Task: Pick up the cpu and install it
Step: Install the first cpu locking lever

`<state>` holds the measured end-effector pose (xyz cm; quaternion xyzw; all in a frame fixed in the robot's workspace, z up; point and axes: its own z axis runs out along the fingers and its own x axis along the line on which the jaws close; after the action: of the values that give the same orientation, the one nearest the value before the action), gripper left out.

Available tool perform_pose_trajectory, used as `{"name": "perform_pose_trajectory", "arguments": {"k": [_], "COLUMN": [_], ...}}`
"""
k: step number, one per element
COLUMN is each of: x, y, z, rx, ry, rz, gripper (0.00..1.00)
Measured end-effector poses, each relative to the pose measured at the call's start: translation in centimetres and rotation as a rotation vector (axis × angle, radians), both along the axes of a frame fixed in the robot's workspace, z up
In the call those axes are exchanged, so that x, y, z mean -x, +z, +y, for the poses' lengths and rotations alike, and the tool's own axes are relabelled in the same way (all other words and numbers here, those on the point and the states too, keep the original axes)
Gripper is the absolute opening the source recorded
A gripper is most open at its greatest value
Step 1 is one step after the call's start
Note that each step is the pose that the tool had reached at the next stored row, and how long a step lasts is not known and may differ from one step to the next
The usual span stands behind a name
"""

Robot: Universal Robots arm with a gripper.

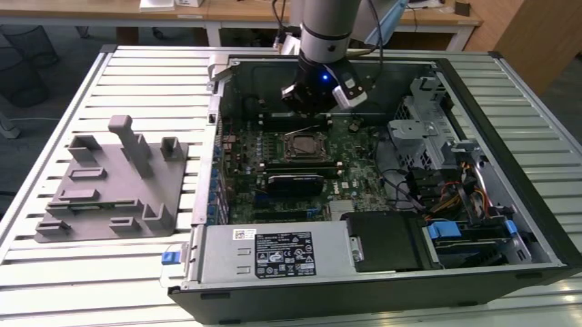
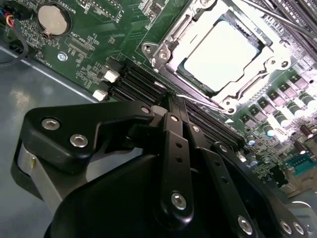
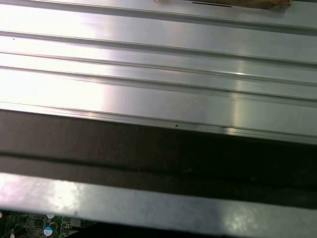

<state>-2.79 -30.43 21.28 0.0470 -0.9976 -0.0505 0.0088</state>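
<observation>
The cpu (image 2: 224,53), a pale silver square, lies flat inside the metal socket frame (image 2: 163,49) on the green motherboard (image 2: 114,29). In the exterior view the socket (image 1: 303,144) sits mid-board inside the open computer case (image 1: 473,170). My gripper (image 2: 170,99) hangs just beside the socket. Its black fingers are pressed together, with nothing held between them. The thin wire socket lever (image 2: 203,100) runs right past the fingertips. Seen from outside, the gripper (image 1: 307,112) hovers low over the board, behind the socket.
A grey plastic tray with upright pegs (image 1: 114,184) lies on the slatted table (image 1: 118,75) at the exterior view's left. Inside the case are a black module (image 1: 293,182), a power supply (image 1: 272,252), a drive cage (image 1: 427,129) and cables (image 1: 446,197).
</observation>
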Motion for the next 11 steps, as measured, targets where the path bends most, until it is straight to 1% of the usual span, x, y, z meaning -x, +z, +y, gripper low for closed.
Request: {"name": "perform_pose_trajectory", "arguments": {"k": [11], "x": [-0.33], "y": [-0.30], "z": [0.01], "rx": [-0.0011], "ry": [0.000], "rz": [-0.0002], "gripper": [0.11]}}
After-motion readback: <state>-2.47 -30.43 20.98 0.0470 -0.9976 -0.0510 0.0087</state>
